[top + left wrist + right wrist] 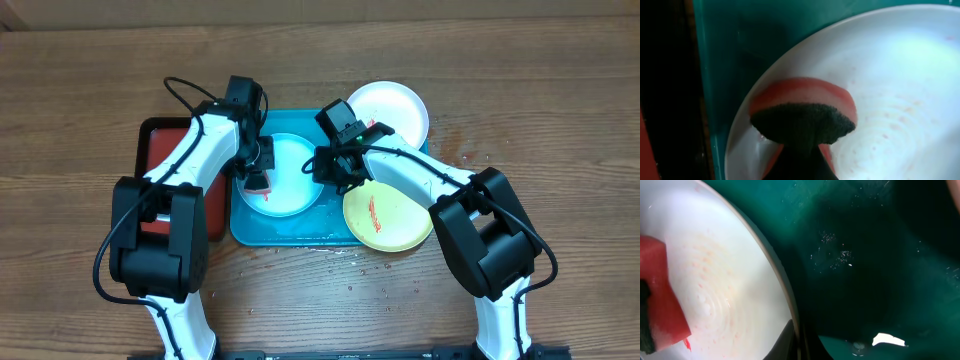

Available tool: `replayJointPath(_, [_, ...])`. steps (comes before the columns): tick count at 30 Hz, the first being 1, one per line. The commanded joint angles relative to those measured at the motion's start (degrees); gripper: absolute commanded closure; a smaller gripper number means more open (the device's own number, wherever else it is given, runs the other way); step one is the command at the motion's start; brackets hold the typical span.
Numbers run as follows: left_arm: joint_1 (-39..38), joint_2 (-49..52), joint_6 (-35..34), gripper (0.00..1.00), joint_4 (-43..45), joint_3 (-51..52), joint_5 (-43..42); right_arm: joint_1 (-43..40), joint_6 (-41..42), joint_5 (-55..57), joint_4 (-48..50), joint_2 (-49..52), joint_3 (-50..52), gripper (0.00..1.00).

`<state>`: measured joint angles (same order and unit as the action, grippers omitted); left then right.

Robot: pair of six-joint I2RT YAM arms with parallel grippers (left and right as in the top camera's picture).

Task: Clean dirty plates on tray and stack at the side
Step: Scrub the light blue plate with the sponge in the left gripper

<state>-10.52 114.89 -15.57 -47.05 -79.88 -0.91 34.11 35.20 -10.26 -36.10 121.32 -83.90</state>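
Note:
The pale blue plate [295,170] lies in the turquoise tray [300,233]. My left gripper [257,170] is shut on a red sponge with a dark scouring side [258,186] and presses it on the plate's left part. The left wrist view shows the sponge [805,112] on the plate [900,75], with faint red specks. My right gripper [323,166] is shut on the plate's right rim; its fingers [797,340] straddle the rim [775,270]. The white plate [392,108] lies at the back right. The yellow-green plate [388,215], smeared red, overlaps the tray's right edge.
A red tray with a black rim [160,150] stands left of the turquoise tray, under my left arm. Water drops dot the wooden table in front of the tray [340,262] and at the right [465,155]. The tray floor [865,255] is wet.

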Motion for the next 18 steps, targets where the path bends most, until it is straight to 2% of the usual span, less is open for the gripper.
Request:
replayJointPath(1, [-0.6, 0.2, -1.3, 0.96, 1.7, 1.9, 0.1, -0.4, 0.4, 0.1, -0.2, 1.3, -0.4, 0.96])
replayJointPath(3, [-0.8, 0.2, 1.8, 0.96, 1.6, 1.9, -4.6, -0.4, 0.4, 0.2, -0.2, 1.3, -0.4, 0.96])
replayJointPath(7, [-1.5, 0.2, 11.9, 0.96, 1.4, 1.9, -19.3, -0.4, 0.4, 0.3, -0.2, 1.3, -0.4, 0.96])
replayJointPath(10, [-1.9, 0.2, 19.2, 0.96, 0.7, 1.9, -26.7, -0.4, 0.4, 0.3, -0.2, 1.3, -0.4, 0.96])
replayJointPath(14, [-1.9, 0.2, 23.5, 0.96, -0.2, 1.9, -25.9, -0.4, 0.4, 0.3, -0.2, 1.3, -0.4, 0.96])
replayJointPath(18, [-1.9, 0.2, 23.5, 0.96, -1.2, 1.9, -16.4, -0.4, 0.4, 0.3, -0.3, 1.3, -0.4, 0.96])
